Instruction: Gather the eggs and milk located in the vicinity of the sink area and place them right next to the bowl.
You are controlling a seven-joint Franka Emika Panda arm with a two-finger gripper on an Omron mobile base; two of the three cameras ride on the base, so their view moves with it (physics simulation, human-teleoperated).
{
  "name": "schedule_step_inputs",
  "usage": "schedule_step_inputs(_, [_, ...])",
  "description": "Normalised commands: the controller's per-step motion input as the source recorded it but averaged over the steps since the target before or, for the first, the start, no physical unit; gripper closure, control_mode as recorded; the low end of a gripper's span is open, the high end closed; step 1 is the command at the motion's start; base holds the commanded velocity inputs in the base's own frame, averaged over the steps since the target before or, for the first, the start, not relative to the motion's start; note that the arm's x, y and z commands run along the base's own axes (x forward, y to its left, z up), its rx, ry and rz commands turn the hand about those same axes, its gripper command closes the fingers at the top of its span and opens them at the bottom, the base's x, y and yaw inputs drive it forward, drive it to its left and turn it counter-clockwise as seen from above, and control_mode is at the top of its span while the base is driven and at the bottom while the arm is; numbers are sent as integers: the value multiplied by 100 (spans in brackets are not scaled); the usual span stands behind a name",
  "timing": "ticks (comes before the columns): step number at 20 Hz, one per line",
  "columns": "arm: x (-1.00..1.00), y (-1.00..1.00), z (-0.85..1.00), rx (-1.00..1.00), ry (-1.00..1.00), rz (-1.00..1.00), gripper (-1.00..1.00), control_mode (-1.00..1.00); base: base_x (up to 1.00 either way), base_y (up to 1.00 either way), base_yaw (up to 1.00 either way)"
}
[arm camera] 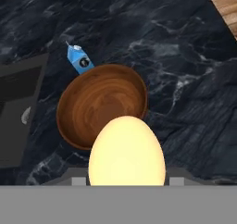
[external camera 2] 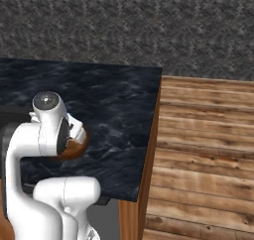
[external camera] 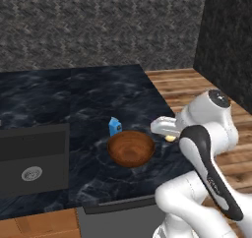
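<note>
The milk (external camera: 114, 126) already stands beside the bowl (external camera: 131, 148), and my hand (external camera: 166, 132) grips the egg (arm camera: 126, 152) above the worktop (external camera: 74, 99), not yet set down.

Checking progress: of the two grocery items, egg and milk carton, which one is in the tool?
The egg, pale yellow, sits between the tool's fingers above the counter; the blue milk carton stands apart beside the wooden bowl.

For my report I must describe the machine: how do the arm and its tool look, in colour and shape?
The arm has glossy white, rounded shells with dark grey joint bands and a round grey cap on top. No cables are visible. The tool appears pale.
</note>
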Motion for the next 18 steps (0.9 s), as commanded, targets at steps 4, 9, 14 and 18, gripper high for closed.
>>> schedule_step_inputs(4, [-20,-98,25,16,-12,20,100,-100,0,0,0])
schedule_step_inputs(9, [-10,-89,0,2,-16,28,100,-100,0,0,0])
schedule_step_inputs(14, [1,-35,2,6,-6,3,100,-100,0,0,0])
schedule_step_inputs(18, [4,-2,0,3,0,6,100,-100,0,0,0])
